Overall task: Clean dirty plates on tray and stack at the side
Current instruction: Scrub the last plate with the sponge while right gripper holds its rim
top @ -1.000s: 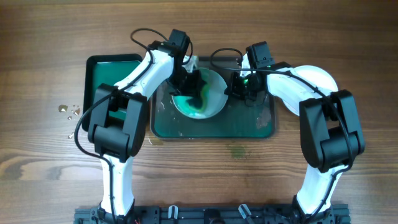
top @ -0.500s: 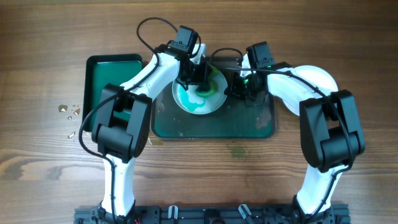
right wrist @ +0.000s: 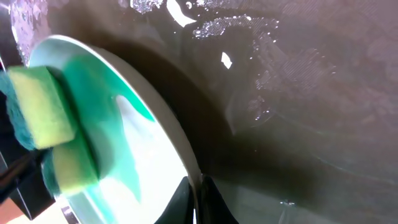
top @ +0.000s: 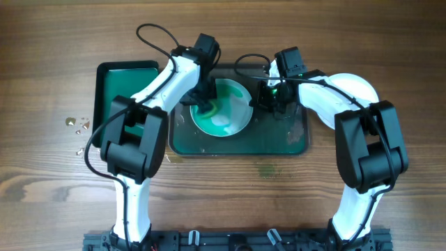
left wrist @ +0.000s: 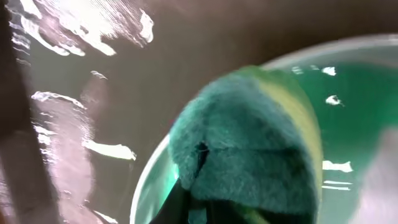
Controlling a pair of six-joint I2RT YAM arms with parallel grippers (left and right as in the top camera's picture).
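Note:
One white plate smeared with teal-green stands tilted over the large dark-green tray. My right gripper is shut on the plate's right rim; the wrist view shows the rim pinched between the fingers. My left gripper is shut on a green and yellow sponge and presses it on the plate's left face; the sponge fills the left wrist view, over the plate. A second white plate lies right of the tray, partly under my right arm. A third plate is out of view.
A smaller narrow green tray sits left of the large tray. Small crumbs lie on the wooden table at the far left. The large tray's floor is wet with soapy streaks.
My left gripper has moved the sponge across the plate, from the upper middle back toward the plate's left side. The right gripper has held the rim still.

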